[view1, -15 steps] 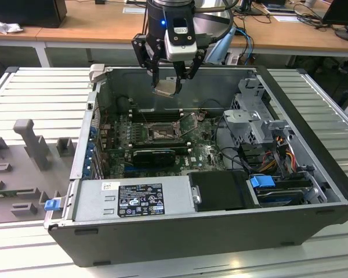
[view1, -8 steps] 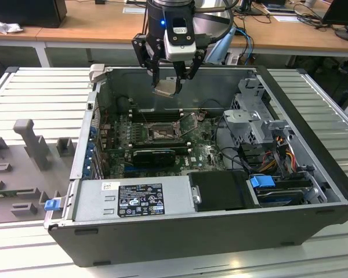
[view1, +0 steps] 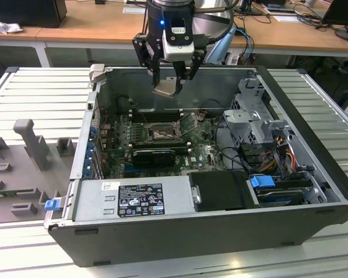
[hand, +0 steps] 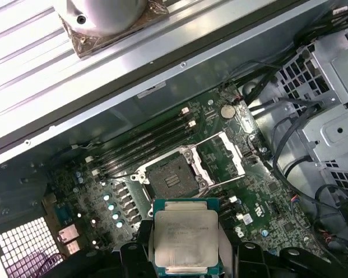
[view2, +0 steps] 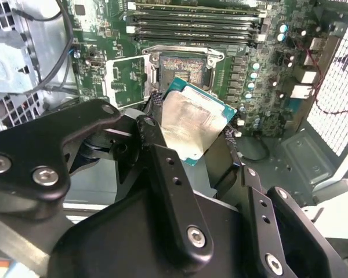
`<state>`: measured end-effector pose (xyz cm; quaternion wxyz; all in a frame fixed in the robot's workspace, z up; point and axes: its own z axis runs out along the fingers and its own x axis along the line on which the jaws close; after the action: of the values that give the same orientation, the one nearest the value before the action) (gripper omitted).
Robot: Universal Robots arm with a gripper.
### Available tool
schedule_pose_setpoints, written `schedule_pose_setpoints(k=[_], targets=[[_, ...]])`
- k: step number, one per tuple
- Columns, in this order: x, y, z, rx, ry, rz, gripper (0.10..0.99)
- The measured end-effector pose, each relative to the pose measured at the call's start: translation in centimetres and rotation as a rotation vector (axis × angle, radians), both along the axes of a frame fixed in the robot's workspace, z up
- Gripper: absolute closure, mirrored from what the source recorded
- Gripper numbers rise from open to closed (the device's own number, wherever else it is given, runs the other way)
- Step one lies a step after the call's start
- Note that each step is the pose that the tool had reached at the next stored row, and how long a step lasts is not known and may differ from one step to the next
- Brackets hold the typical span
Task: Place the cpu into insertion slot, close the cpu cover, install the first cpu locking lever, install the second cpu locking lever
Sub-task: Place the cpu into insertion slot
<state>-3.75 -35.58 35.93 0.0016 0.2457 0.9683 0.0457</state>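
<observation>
**Inspector:** Item one. The jaws and their load?

**Assessor:** They are closed to the width of the chip [view1: 166,88], with one finger [view2: 162,168] on each of two opposite edges. The chip hangs well above the socket [view1: 162,133], about level with the case rim, and touches nothing else.

**Inspector:** What do the wrist views add to the exterior one?

**Assessor:** Both show the chip's pale metal face turned towards the cameras, with a green border around it. The first wrist view shows the socket bare and dark. The cover plate [hand: 233,153] is swung open and stands just beside the socket. The long memory slots [hand: 140,149] run along the socket's other side. Only the exterior view shows how high the chip sits over the socket.

**Inspector:** Surface and room?

**Assessor:** The open case [view1: 191,234] lies on its side on a slatted metal counter [view1: 40,87]. Wooden desks [view1: 93,26] stand beyond it.

**Inspector:** Surroundings and obstructions?

**Assessor:** Inside the case, the power supply [view1: 133,200] lies on the near side of the socket. A drive cage [view1: 252,113] and bundled cables [view1: 276,152] sit to the exterior view's right of the socket. Grey blocks [view1: 32,142] rest on the counter, well apart from the socket, to the exterior view's left. Nothing lies between the chip and the socket. In the second wrist view the chip hides part of the socket.
</observation>
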Motion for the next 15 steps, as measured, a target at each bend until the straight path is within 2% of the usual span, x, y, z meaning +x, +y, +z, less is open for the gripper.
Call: schedule_pose_setpoints(k=[2, 8, 15], targets=[[0.0, 0.0, -0.02, 0.0, 0.0, -0.056, 0.553], [0.0, 0.01, -0.16, 0.0, 0.0, -0.139, 0.553], [0.0, 0.0, -0.53, -0.001, 0.0012, -0.141, 0.553]])
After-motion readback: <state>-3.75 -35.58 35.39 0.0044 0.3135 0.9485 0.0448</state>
